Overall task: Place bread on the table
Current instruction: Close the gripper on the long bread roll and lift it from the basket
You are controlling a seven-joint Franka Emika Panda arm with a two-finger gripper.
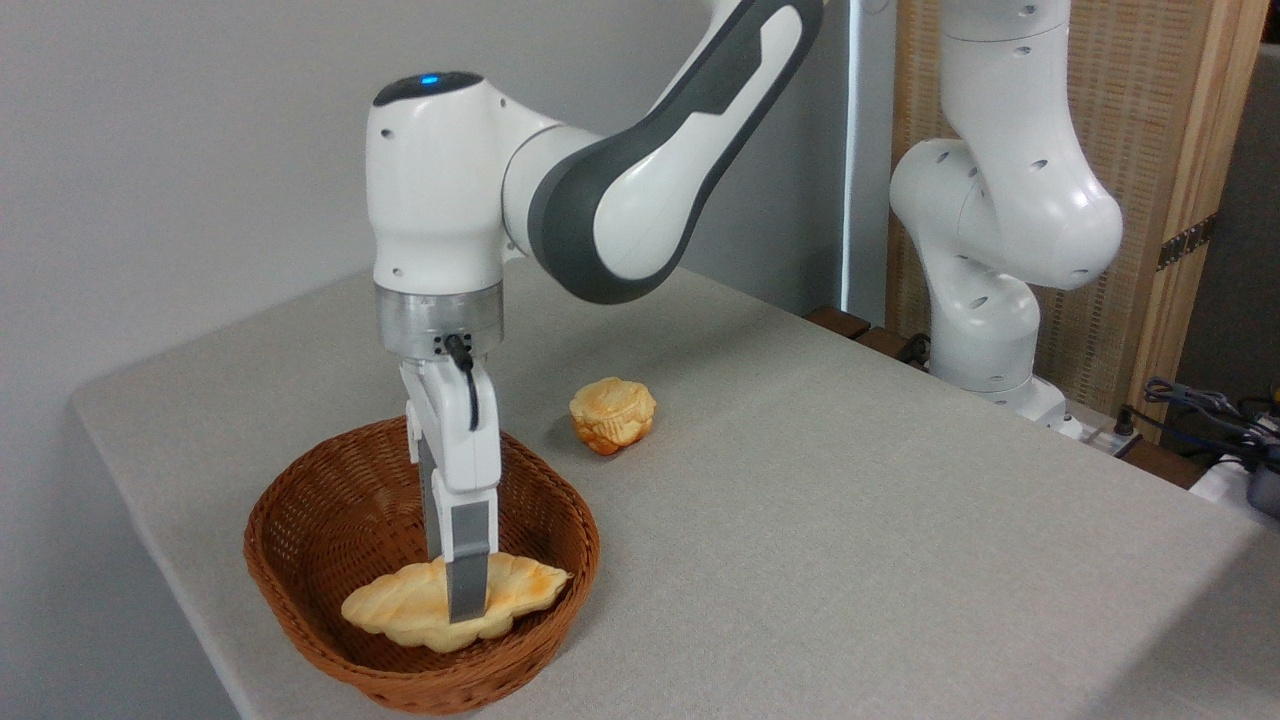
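Camera view, fixed, one moment.

Item: bread (400,608), a long flat pale yellow loaf, ridged like a braid, browned at its right tip. Location: lay inside the basket (300,520), along the near wall; not yet on the counter (850,520).

Claw (466,600): hung straight down into the basket, seen edge-on, the near finger crossing the loaf's middle. The second finger was hidden behind it, so whether the claw was spread or pinching the loaf could not be told.

Handling, judged: light, probably firm-crusted, the ridges giving some purchase. Best held across its broad middle, where weight would balance; a hold near either tip would likely let it droop or swing.

Also present: bun (612,414), on the counter behind the basket, apart from it.
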